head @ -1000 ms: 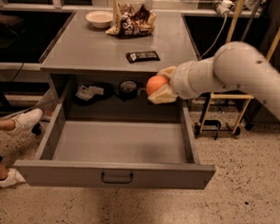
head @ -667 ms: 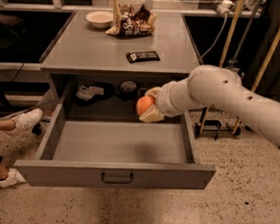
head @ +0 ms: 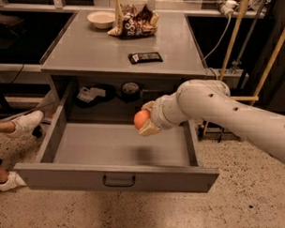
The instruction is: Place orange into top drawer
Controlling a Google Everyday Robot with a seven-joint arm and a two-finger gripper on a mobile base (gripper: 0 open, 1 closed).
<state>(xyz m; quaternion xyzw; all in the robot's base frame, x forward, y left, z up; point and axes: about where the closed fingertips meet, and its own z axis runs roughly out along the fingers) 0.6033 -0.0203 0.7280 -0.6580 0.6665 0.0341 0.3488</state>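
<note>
Since the earlier frame the gripper has come lower and slightly left, bringing the orange from the rear edge of the top drawer further over its open cavity.

Present position: the gripper hangs above the drawer's interior, right of its centre and clear of its floor. A faint shadow lies on the drawer floor beneath.

Jaws: pinching the orange, with one pale finger over it and one under it. The orange is held off the drawer floor and touches no wall.

The white arm enters from the right, crossing above the drawer's right wall.

The drawer stands pulled open, with its dark handle centred on the front panel.

In the recess behind the drawer sit a dark round item and a dark-and-white item.

On the tabletop above and behind the drawer are a white bowl, a snack bag and a dark wrapped bar.

Left of the drawer are two white shoes.
</note>
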